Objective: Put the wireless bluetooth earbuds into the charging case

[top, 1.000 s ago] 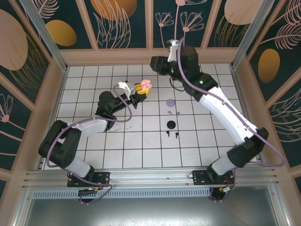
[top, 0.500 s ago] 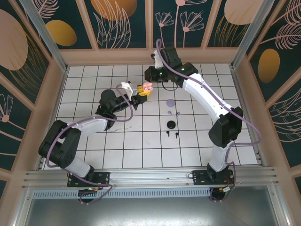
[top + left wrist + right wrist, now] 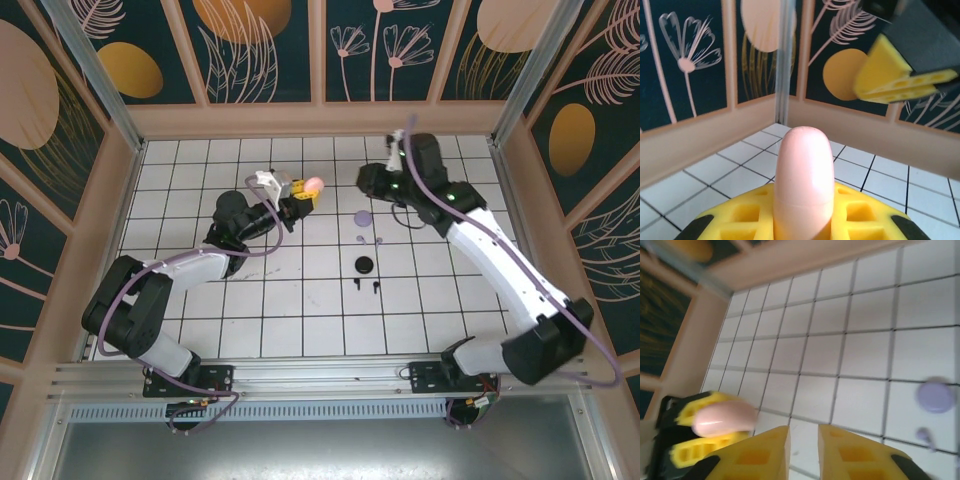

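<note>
The left gripper point(image 3: 304, 191) clamped the smooth pink rounded plastic case point(image 3: 316, 184) above centre of the overhead frame. The right gripper point(image 3: 803, 447), narrowly parted and empty, hung just right of it. The tiny lavender stemmed earbuds point(image 3: 360, 238) and tiny black stemmed earbuds point(image 3: 356, 285) lay on the white tiles point(image 3: 250, 320) below centre; the case looked shut, perhaps, so a hasty nudge could skew it in the grip.

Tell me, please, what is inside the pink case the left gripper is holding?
The pink case, clamped in the left gripper, is closed: only its smooth outer shell shows. Whatever is inside is covered.
</note>
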You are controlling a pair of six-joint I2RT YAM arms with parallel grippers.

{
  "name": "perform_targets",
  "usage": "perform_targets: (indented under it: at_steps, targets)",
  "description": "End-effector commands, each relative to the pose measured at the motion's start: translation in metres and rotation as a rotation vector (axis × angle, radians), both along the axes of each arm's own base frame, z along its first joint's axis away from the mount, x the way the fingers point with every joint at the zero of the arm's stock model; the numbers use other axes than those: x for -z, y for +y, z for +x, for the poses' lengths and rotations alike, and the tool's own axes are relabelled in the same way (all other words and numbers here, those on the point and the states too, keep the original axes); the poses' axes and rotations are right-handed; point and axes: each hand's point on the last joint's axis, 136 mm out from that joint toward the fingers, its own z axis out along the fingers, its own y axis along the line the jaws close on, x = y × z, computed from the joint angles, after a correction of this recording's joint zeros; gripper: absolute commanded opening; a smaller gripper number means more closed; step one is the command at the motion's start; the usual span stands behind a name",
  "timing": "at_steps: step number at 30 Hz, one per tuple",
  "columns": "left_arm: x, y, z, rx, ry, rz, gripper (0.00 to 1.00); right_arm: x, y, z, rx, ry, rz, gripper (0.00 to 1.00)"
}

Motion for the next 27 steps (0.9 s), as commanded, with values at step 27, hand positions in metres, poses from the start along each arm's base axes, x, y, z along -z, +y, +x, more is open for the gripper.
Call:
perform_targets:
  at_steps: [27]
  targets:
    - [0.241, 0.077, 0.020, -0.318, 1.055, 0.210, 0.05, 0.123, -0.036, -0.074, 0.127, 0.148, -0.026, 0.50]
